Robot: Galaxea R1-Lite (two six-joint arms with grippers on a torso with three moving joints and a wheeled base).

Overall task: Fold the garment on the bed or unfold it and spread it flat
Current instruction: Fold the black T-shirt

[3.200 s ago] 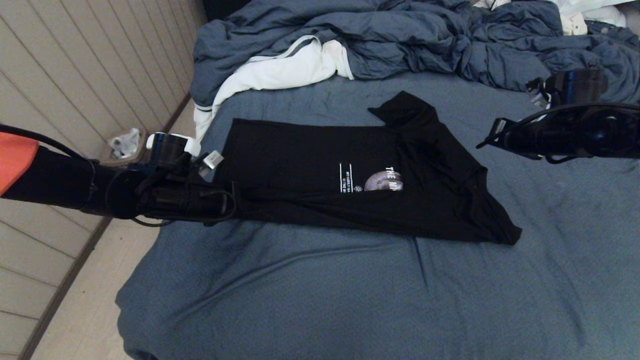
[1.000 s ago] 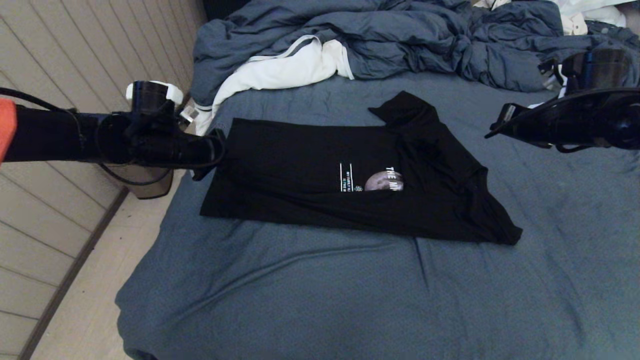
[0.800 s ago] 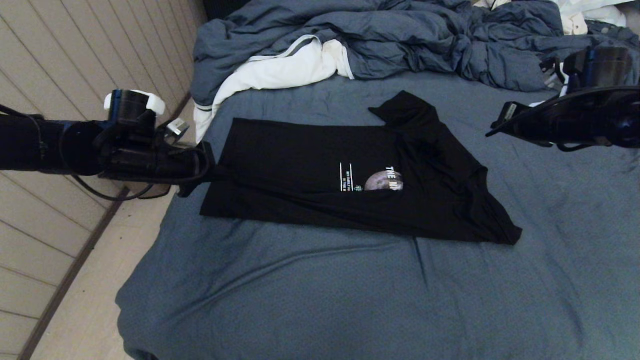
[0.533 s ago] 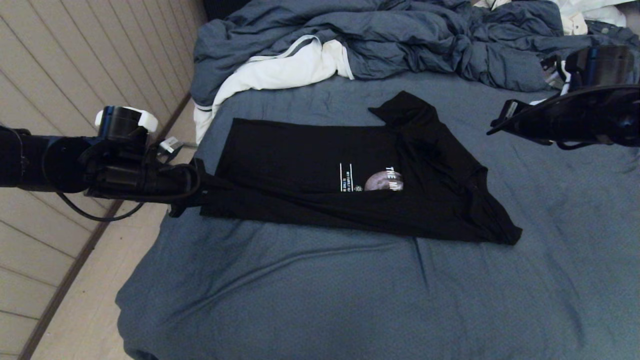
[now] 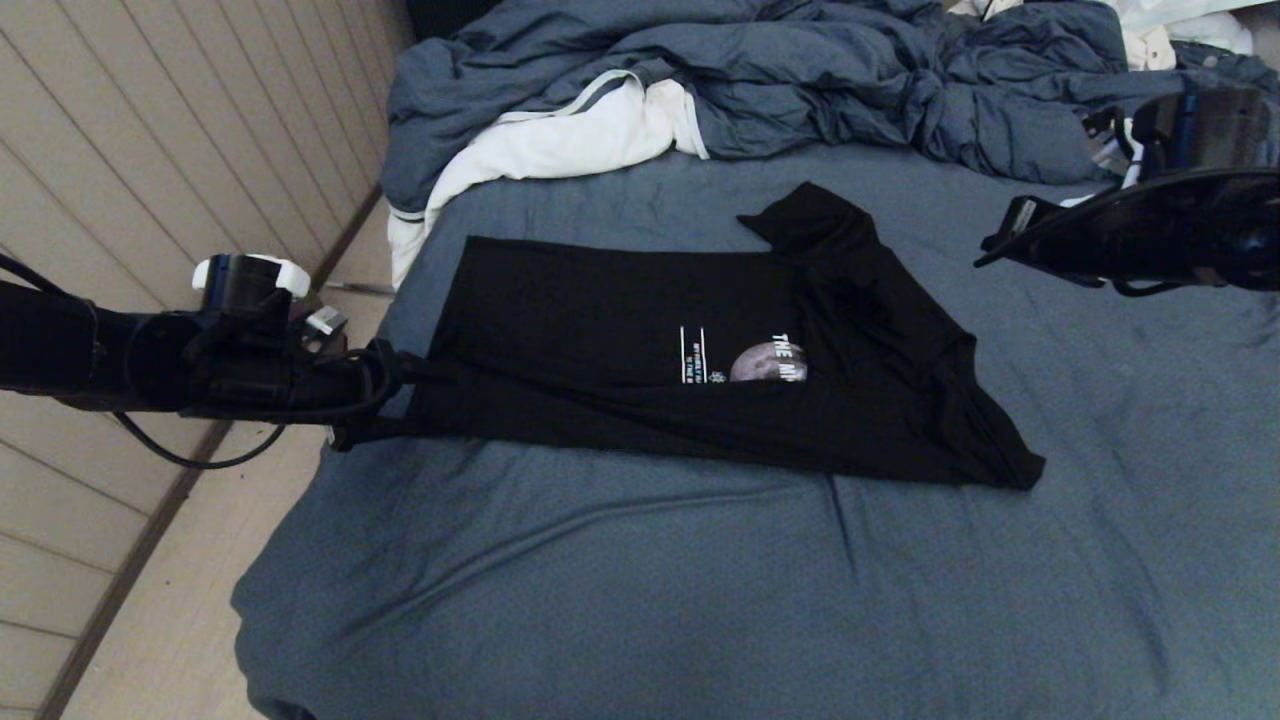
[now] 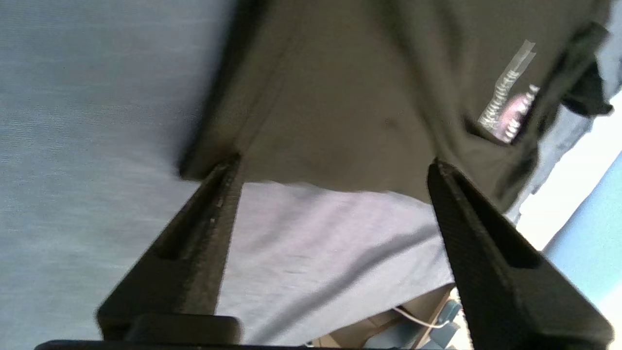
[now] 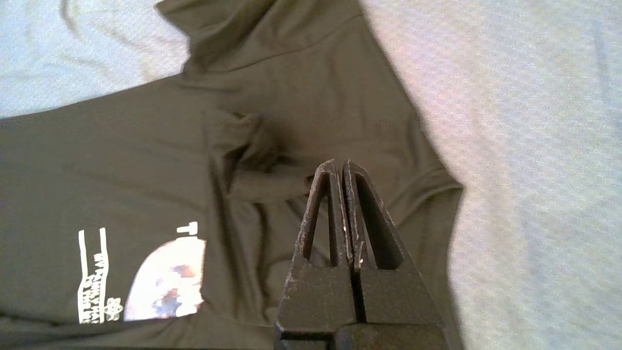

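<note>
Black garment [image 5: 640, 340] half-folded on bed [image 5: 640, 580], moon print partly hidden; left claw [image 6: 333, 167] spread wide, empty; right claw [image 7: 342, 167] closed, empty.

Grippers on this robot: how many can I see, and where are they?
2. The left gripper sits open at the hem of the black T-shirt, near the left edge of the bed. The right gripper hangs shut above the shirt's collar end.

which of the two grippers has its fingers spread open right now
The left gripper, at the hem of the black moon-print T-shirt, is spread open. The right gripper, above its collar end, is shut.
</note>
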